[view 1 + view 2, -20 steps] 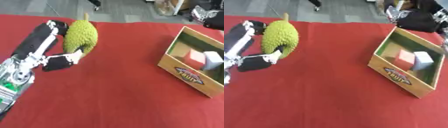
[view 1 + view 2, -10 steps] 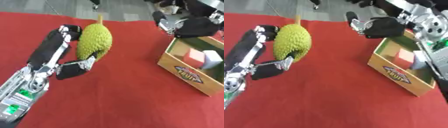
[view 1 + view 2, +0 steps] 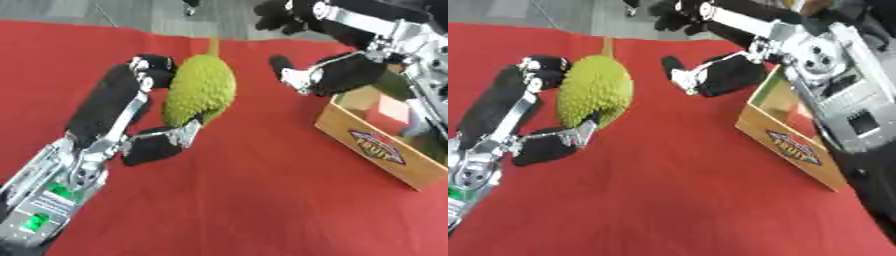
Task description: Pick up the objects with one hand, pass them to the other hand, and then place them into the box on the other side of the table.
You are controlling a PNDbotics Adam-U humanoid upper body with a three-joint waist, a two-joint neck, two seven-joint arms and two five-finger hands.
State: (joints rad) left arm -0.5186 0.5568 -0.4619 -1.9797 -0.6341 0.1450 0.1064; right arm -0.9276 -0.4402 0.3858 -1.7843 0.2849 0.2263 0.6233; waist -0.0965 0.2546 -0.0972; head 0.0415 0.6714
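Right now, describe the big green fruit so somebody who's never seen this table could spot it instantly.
On the red table, look left of the wooden box to the robot's left hand, which is raised above the cloth. The green fruit sits in its grasp: a tall, spiky oval with a thin stem on top, the only green bumpy thing here.

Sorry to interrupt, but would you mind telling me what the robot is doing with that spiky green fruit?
The left hand holds a spiky green durian-like fruit above the red table, fingers behind it and thumb under it. The right hand is in the air beside the fruit, fingers spread open and apart from it, placed to receive it. The handover is not yet made. The wooden box stands on the right side of the table, with something pink inside.
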